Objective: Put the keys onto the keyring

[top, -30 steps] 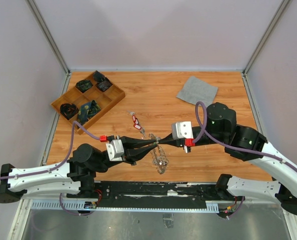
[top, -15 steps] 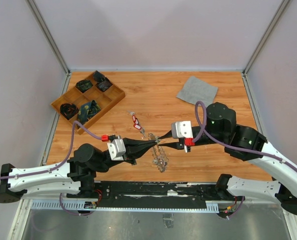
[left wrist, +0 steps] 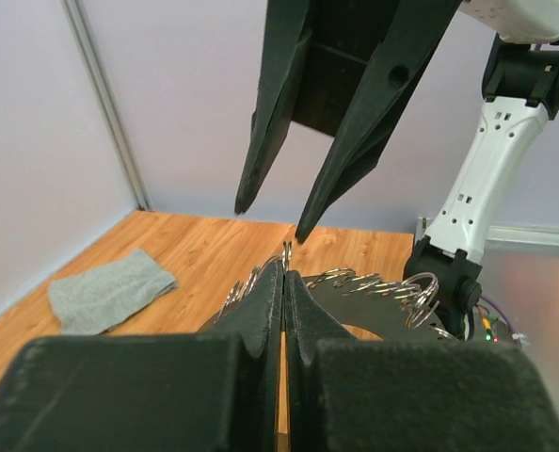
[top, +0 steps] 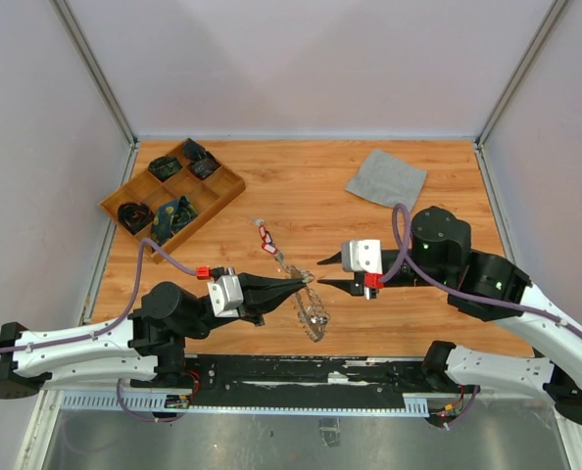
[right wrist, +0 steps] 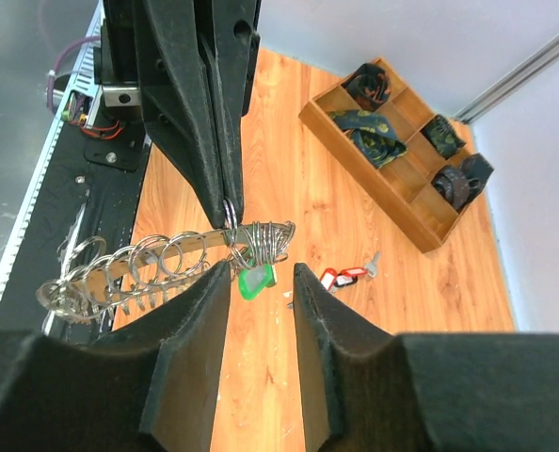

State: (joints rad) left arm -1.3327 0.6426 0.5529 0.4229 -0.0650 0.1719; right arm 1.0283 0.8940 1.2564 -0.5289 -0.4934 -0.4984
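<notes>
Pinching keyring (top: 314, 313) rim with left gripper (top: 299, 282), clenched on it; right gripper (top: 323, 273) released, jaws apart, just beside. Green-tagged key (right wrist: 256, 281) hangs under ring.

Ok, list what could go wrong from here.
1. Only the left end effector pinches the keyring, at its thin rim; the ring could swing or slip out.
2. The green-tagged key hangs right by the open right end effector; a re-approach might knock it.
</notes>
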